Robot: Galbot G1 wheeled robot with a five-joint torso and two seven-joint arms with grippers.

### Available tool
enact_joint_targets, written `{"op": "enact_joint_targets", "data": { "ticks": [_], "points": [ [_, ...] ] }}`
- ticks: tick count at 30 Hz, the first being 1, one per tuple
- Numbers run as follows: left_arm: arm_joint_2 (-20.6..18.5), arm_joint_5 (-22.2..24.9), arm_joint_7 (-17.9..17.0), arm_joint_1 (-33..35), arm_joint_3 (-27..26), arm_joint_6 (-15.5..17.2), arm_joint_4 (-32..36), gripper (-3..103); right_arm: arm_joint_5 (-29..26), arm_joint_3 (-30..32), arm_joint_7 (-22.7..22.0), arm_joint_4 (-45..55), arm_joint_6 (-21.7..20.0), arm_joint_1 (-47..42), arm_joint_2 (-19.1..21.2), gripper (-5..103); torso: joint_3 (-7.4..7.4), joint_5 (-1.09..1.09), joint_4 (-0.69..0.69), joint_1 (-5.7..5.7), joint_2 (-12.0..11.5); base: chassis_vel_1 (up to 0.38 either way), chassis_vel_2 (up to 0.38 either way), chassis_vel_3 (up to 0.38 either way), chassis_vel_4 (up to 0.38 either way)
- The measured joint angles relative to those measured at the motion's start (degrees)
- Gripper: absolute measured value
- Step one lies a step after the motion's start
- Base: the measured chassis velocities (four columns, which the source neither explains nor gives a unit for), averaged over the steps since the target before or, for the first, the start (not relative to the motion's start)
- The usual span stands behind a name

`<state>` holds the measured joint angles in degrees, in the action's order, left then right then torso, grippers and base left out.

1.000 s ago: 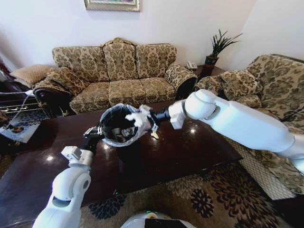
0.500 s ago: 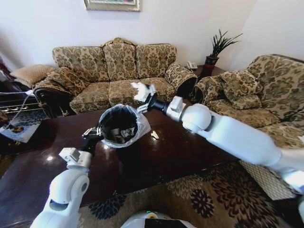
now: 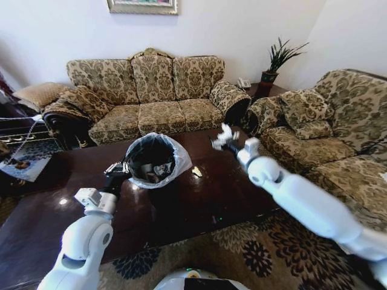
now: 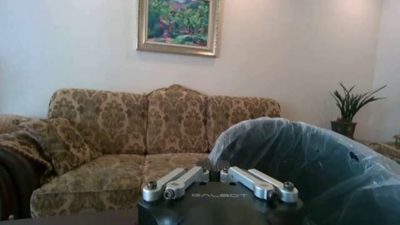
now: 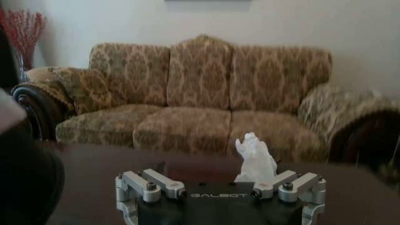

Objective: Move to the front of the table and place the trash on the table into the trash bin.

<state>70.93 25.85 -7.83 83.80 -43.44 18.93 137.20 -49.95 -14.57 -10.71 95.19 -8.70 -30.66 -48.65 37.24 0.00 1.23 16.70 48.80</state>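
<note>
One large glossy dark brown wooden table (image 3: 181, 205); one small round black trash bin (image 3: 154, 161) lined with a translucent white plastic bag; one small pale scrap (image 3: 197, 172) lying on the table; one crumpled white tissue (image 5: 255, 158); two white robot arms, each with one gripper

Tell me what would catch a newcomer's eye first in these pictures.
First, the trash bin with its white bag, tilted on the dark table, the left pincer at its rim. Next, the right pincer, raised over the table's far right part with a crumpled white tissue sticking up from one side of it. A small pale scrap lies on the table beside the bin.
</note>
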Motion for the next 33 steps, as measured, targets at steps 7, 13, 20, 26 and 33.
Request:
{"op": "enact_joint_targets", "data": {
  "ticks": [7,13,20,26,33],
  "points": [
    [-0.33,0.00,-0.05,0.35,-0.23,-0.13,-0.28,3,6.04,0.87,9.43,-13.78,6.91,-3.22,-11.31,100,0.00,0.00,0.05,0.00,0.00,0.000,0.000,0.000,0.000],
    [-0.01,-0.47,-0.13,0.80,-0.34,-0.29,-0.79,3,9.51,0.32,14.14,-22.67,9.34,-1.61,-16.35,100,0.00,-0.01,0.03,0.00,0.00,0.000,0.000,0.000,0.000],
    [0.19,-0.80,-0.05,0.77,-0.07,-0.37,-1.55,3,11.67,0.05,17.84,-29.62,10.53,-0.20,-19.65,100,0.00,-0.01,0.02,0.00,0.00,0.000,0.000,0.000,0.000],
    [0.29,-0.93,0.03,0.39,0.07,-0.44,-2.10,3,14.00,-0.82,19.48,-33.09,11.40,0.48,-21.13,100,0.00,-0.01,0.01,0.00,0.00,0.000,0.000,0.000,0.000],
    [0.40,-1.52,0.50,0.49,0.21,-1.16,-2.46,3,16.94,-2.35,20.12,-37.98,11.18,3.25,-23.08,97,0.00,0.00,0.02,0.00,0.00,0.000,0.000,0.000,0.000]
  ]
}}
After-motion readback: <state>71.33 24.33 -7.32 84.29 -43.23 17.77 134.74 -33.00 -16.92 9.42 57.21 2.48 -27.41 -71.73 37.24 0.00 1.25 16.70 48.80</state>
